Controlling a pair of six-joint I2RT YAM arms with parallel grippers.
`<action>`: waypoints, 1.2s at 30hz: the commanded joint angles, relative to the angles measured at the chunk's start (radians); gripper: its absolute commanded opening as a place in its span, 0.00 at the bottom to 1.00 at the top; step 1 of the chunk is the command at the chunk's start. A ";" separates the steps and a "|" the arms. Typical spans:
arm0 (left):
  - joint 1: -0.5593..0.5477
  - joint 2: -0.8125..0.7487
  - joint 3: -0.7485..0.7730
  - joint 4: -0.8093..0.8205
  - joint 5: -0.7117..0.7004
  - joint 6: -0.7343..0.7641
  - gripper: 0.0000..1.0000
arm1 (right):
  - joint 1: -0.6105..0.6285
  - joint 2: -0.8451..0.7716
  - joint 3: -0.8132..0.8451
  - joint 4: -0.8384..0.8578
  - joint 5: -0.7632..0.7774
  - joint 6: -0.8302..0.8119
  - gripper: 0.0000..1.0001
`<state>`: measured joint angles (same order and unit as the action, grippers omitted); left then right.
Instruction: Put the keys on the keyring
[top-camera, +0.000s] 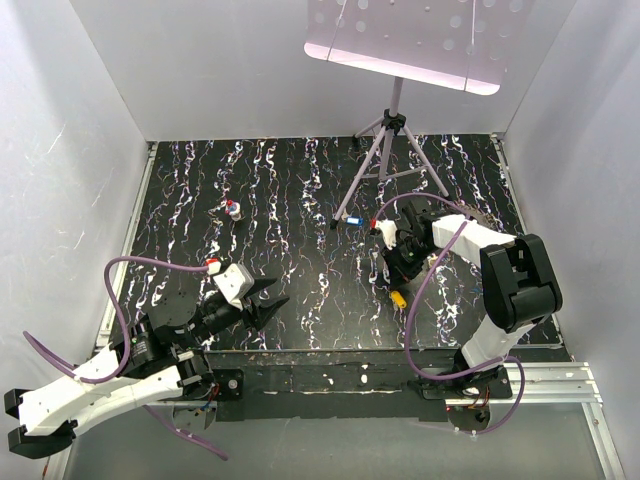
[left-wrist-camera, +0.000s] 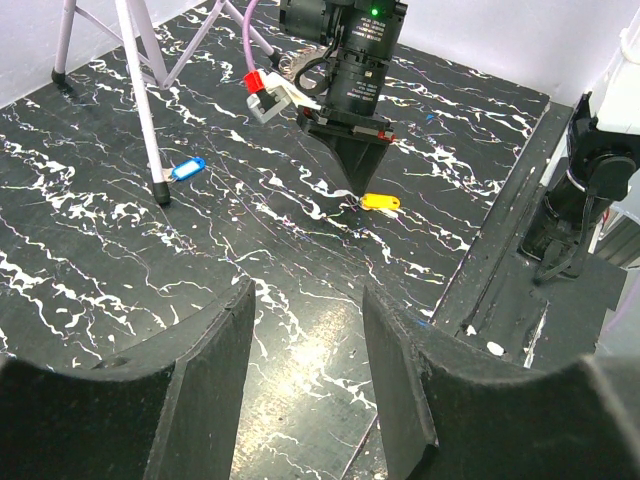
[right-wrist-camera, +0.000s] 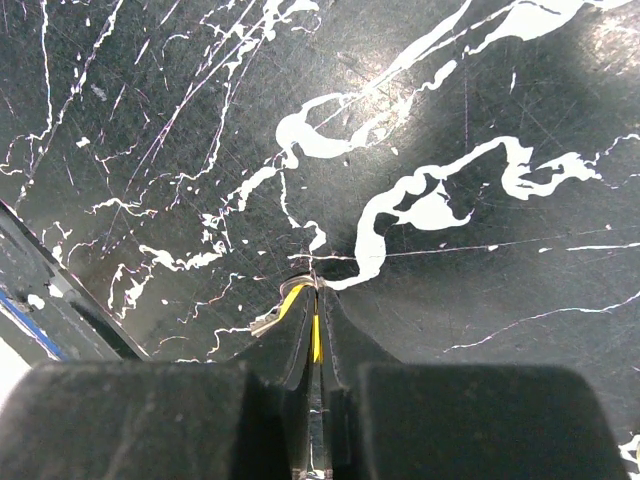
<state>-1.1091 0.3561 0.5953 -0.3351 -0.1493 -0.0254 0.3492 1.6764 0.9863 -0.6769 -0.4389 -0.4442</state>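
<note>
Well, lowest in the top view, the left gripper (top-camera: 265, 300) hovered over the near edge of the black marbled table (top-camera: 300, 180) with its jaws spread wide and nothing between them. Its own wrist view showed the two dark fingers (left-wrist-camera: 215, 370) standing well apart over bare tabletop.

To the right of the frame's centre, the right gripper (top-camera: 398, 288) pointed straight down at the table. Its wrist camera had the fingers pressed together (right-wrist-camera: 312, 295) with a sliver of the yellow key (right-wrist-camera: 315, 338) showing between them. From the left wrist view the yellow key (left-wrist-camera: 380, 202) lay flat on the table, the gripper tip (left-wrist-camera: 348, 185) touching its left end.

Further back, the blue key (top-camera: 352, 220) lay just beside a foot of the tripod stand (top-camera: 392, 150), and a red-topped key (top-camera: 233, 209) sat alone, left of centre.

Of the keyring, only what looked like a bit of toothed grey rim (left-wrist-camera: 290, 68) peeped out beside the right arm — too hidden to be sure.
</note>
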 joint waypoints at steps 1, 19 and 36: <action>0.000 -0.005 -0.009 0.011 -0.001 0.013 0.47 | 0.008 -0.001 0.037 0.000 -0.004 0.007 0.12; -0.001 -0.005 -0.011 0.011 0.005 0.013 0.46 | -0.001 -0.020 0.048 0.013 0.009 0.025 0.37; 0.000 -0.008 0.003 0.027 -0.025 -0.039 0.76 | -0.217 -0.259 0.046 -0.007 -0.132 -0.010 0.41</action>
<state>-1.1091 0.3496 0.5953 -0.3290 -0.1501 -0.0368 0.2180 1.4971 1.0004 -0.6781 -0.4755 -0.4297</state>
